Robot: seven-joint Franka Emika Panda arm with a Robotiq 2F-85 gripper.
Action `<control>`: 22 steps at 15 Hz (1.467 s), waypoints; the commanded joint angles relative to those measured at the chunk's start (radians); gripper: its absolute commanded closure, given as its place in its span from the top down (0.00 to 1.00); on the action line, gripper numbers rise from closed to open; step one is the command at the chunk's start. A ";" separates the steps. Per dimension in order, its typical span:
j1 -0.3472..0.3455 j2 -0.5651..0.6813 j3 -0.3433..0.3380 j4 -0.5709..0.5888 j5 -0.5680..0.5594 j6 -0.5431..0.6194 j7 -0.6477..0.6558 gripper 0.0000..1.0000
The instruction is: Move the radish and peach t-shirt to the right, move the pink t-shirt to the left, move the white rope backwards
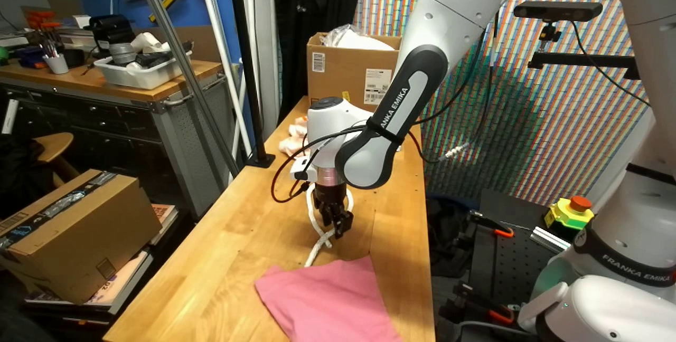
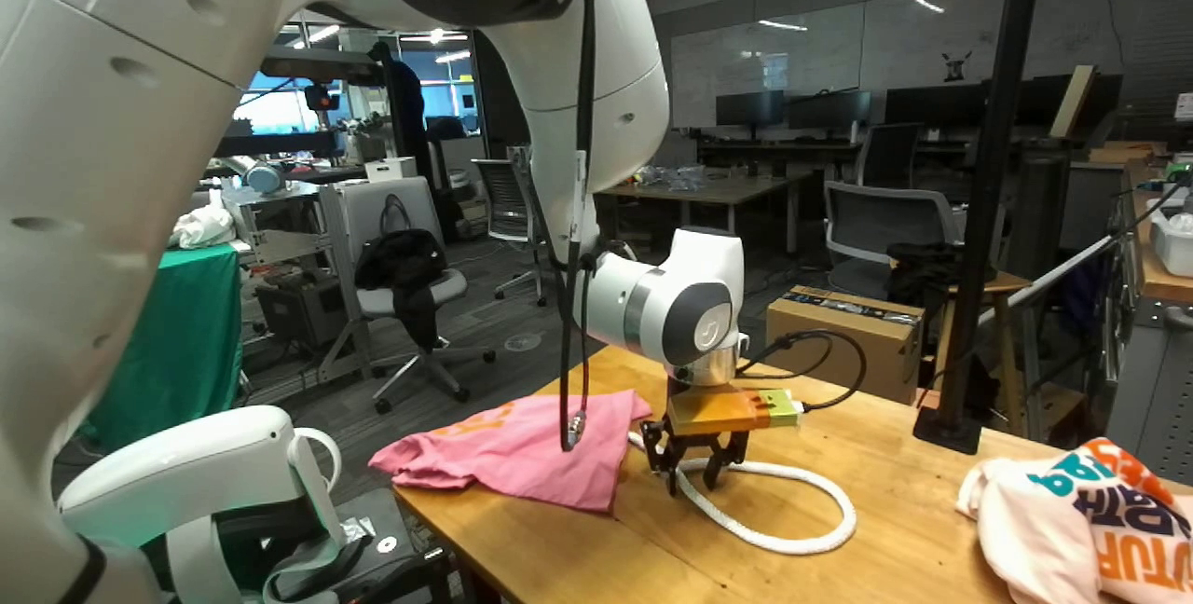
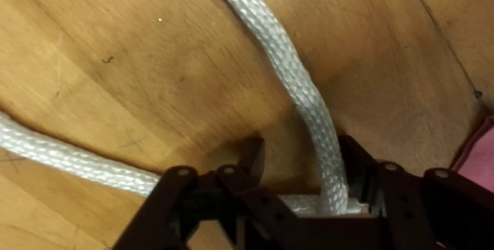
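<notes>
Overhanging the wooden table [image 1: 211, 278], the Franka Emika arm [image 1: 446, 20] is bent down, with its jaws low over the surface in both exterior views. A cardboard box [image 1: 330, 88] stands toward the far end of the table, well beyond the jaws.

Garments: the pink t-shirt [image 2: 522, 455] lies spread out near the jaws, to their left in an exterior view; an edge of it also shows in the wrist view, to the right of the jaws. The peach t-shirt [image 2: 1039, 511] lies bunched on the opposite side of the jaws, well apart from them, with lettering in teal, navy and orange; part of it runs out of view.

The white braided rope [image 3: 285, 61] lies in a loop on the table, under the jaws and to one side of them. One strand passes between them, just beside the jaw at the right of the wrist view; whether the two touch cannot be told. The rope crosses itself close by the jaws.

The Robotiq gripper [image 3: 301, 161] points down, its jaws apart, with a clear gap on one side of the strand. Directly above the jaws sits an orange-and-green housing [image 2: 722, 410].
</notes>
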 commanded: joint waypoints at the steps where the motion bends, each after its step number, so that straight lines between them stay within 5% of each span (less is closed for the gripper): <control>1: 0.015 -0.001 -0.016 0.011 -0.001 -0.008 -0.004 0.21; 5: 0.035 -0.016 -0.040 0.009 -0.016 0.012 0.020 0.02; 12: 0.110 0.006 -0.109 0.062 -0.056 0.065 0.140 0.07; 22: 0.282 0.113 -0.265 0.221 -0.221 0.110 0.527 0.07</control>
